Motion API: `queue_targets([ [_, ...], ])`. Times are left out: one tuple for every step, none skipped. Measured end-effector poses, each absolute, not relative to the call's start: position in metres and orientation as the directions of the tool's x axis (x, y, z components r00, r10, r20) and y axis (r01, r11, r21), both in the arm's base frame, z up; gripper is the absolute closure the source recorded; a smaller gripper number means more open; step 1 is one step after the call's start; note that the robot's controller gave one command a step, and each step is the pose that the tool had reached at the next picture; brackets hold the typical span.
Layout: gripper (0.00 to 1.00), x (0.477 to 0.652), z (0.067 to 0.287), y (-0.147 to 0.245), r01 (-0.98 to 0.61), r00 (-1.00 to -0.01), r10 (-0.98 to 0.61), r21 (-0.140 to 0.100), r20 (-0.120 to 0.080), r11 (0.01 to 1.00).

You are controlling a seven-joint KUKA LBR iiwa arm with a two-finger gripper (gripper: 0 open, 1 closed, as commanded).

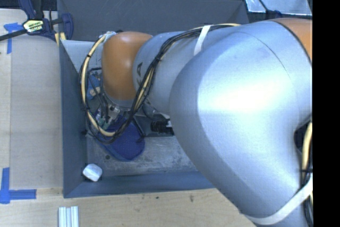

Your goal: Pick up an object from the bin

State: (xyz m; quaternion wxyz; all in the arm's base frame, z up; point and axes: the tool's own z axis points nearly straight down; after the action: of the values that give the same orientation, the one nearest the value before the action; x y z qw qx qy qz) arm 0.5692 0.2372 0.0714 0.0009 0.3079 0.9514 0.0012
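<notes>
Two loose things lie in plain sight on the floor of the grey metal bin (72, 130): one dark blue soft-looking piece (126, 147) and one small white rounded piece (92, 171). The arm comes in from 3 o'clock and covers most of the bin; its orange cover (121, 64) and looped yellow cables (85, 80) hang over the bin's 9 o'clock side. The gripper (106, 117) is down near the floor there, and whether it is parted or closed cannot be told. The blue piece lies at the gripper's 5 o'clock, its upper end hidden under the gripper, its rounded end pointing toward 5 o'clock, so its long axis seems to run 11 to 5. The white piece sits apart, in the 7 o'clock corner.
</notes>
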Motion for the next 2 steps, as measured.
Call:
queue_targets([
  [0.00, 0.5609, 0.0724, 0.2178, 0.810, -0.587, 0.810, 0.006, 0.000, 0.587],
  [1.00, 0.5618, 0.0743, 0.2190, 0.808, -0.589, 0.808, 0.009, 0.000, 0.589],
])
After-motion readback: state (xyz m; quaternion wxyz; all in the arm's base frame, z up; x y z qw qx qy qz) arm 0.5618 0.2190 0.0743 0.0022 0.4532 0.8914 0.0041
